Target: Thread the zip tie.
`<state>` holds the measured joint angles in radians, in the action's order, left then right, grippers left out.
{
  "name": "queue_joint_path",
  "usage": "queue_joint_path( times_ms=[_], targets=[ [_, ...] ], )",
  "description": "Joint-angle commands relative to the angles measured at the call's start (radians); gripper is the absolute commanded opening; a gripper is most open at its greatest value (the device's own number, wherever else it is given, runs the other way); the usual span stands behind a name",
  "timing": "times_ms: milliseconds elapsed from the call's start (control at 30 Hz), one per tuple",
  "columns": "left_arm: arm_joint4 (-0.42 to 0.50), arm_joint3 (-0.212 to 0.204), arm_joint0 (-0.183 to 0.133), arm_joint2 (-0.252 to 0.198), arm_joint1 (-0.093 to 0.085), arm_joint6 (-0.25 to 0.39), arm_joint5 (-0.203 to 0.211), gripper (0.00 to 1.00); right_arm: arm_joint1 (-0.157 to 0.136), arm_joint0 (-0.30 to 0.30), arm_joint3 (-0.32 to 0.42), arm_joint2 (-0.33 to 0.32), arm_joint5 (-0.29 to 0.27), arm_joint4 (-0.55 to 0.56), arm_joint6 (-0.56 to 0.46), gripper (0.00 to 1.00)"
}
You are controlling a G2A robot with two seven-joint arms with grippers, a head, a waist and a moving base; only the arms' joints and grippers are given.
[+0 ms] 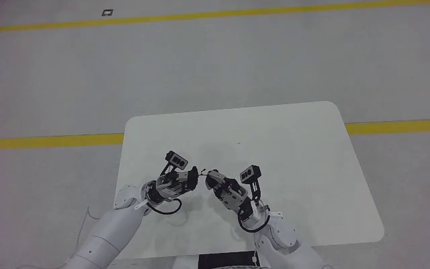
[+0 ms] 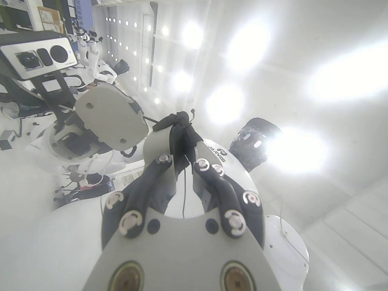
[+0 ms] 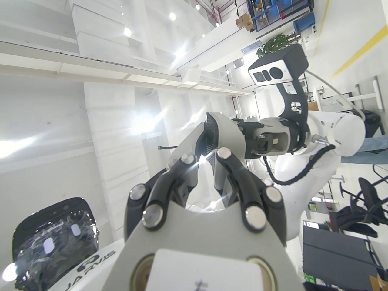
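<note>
Zip tie (image 1: 201,173) over white table (image 1: 295,148), yellow-striped grey floor (image 1: 201,67)

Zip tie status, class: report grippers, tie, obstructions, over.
Left gripper shut on zip tie. Right gripper shut on it too. Tie held between them, above the table. No obstruction seen between them.

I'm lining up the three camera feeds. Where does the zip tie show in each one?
Top view: the zip tie, a thin black line between the two grippers, lower middle of the picture.
Left wrist view: a black strand running down between the left gripper's fingers.
Right wrist view: a short black end poking out beside the right gripper.
Shared landmark: the spot where the two grippers come together.
</note>
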<state>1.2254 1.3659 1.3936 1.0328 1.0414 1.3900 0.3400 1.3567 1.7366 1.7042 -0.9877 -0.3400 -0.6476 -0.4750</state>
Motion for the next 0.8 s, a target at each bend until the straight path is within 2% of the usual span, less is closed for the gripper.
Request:
queue_joint_path(
  times_ms=[0, 767],
  targets=[
    [0.000, 0.000, 0.000, 0.000, 0.000, 0.000, 0.000, 0.00, 0.000, 0.000, -0.001, 0.000, 0.000, 0.000, 0.002, 0.00],
    [0.000, 0.000, 0.000, 0.000, 0.000, 0.000, 0.000, 0.00, -0.004, -0.002, -0.020, 0.004, 0.001, -0.002, 0.015, 0.00]
  ],
)
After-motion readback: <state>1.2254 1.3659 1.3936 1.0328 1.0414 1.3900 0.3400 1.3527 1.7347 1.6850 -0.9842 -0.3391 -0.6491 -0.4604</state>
